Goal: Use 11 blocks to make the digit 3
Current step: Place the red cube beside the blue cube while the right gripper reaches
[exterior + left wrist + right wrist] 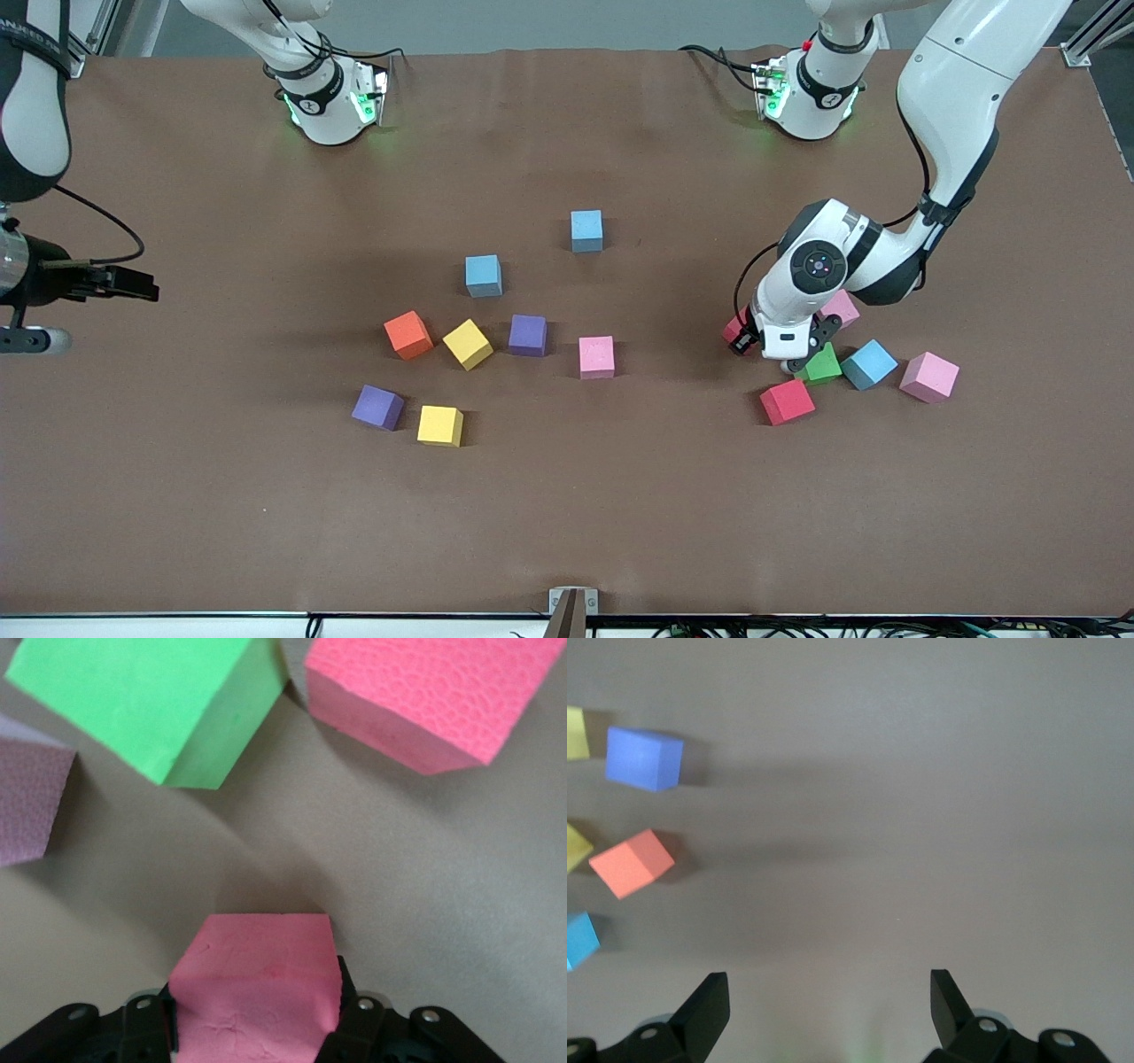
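The left pincer (252,1014) is down low on the bench (567,514), toward the left arm's end, and its two fingers squeeze a small red foam cube (255,988) between them. Only a corner of that cube (734,330) peeks out in the front view. Close around it sit a green foam cube (826,364), a second red foam cube (787,401), a light blue foam cube (868,364) and two pink foam cubes, one (929,377) nearest the left arm's end and one (842,308) partly hidden by the arm.

The right pincer (829,1005) waits wide open with nothing in it, up over bare bench at the right arm's end.

In the middle of the bench the other cubes lie apart from each other: two more light blue foam cubes (586,230) (483,275), an orange foam cube (408,335), a yellow foam cube (467,344), a purple foam cube (528,335) and another pink foam cube (596,356). Nearer the front edge sit a second purple foam cube (378,407) and a second yellow foam cube (440,425), side by side.

No cubes touch to make a digit.
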Controlling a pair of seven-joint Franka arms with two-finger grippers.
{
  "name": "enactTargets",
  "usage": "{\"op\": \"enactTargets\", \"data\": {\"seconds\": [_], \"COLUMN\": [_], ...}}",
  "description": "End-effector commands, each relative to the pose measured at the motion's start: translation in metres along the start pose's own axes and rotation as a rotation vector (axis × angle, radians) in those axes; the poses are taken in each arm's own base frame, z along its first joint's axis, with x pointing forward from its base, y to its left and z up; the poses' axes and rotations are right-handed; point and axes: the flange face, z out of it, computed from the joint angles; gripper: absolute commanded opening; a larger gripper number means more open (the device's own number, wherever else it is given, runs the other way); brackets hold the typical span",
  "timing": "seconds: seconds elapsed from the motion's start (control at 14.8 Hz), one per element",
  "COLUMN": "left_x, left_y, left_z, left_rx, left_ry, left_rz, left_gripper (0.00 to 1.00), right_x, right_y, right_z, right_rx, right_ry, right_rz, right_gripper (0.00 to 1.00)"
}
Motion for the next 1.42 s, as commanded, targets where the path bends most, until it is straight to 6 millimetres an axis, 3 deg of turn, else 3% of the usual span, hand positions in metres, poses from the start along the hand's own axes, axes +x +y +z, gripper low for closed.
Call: {"op": "enactTargets", "data": {"seconds": [0.0, 0.2, 0.34, 0.61, 0.88, 1.01, 1.35], "left_x": [-0.022, -0.058, -0.086, -0.140, -0.183, -0.199, -0.252], "left_y": [0.001, -0.005, -0.009, -0.024, -0.026, -0.023, -0.020], "left_z": [-0.024, -0.039, -0.034, -0.029, -0.029, -0.028, -0.018], "left_rx": [-0.026, -0.039, -0.027, -0.006, -0.009, -0.021, -0.029], "left_ry": [0.041, 0.056, 0.045, 0.047, 0.025, 0.001, -0.067], "left_rz": [-0.156, -0.334, -0.415, -0.608, -0.680, -0.712, -0.688], "left_gripper": [0.47, 0.47, 0.47, 0.47, 0.47, 0.47, 0.47], "right_x": [-0.012, -0.018, -0.025, -0.031, -0.047, -0.049, -0.074], "right_y": [-0.020, -0.066, -0.103, -0.151, -0.197, -0.221, -0.296], "right_z": [-0.015, -0.012, -0.007, 0.008, 0.043, 0.063, 0.155], "right_rx": [0.049, 0.057, 0.054, 0.065, 0.086, 0.083, 0.141], "right_ry": [-0.004, -0.036, -0.055, -0.075, -0.089, -0.078, -0.008], "right_rz": [0.210, 0.411, 0.531, 0.636, 0.808, 1.000, 1.215], "right_gripper": [1.00, 1.00, 1.00, 1.00, 1.00, 1.00, 1.00]}}
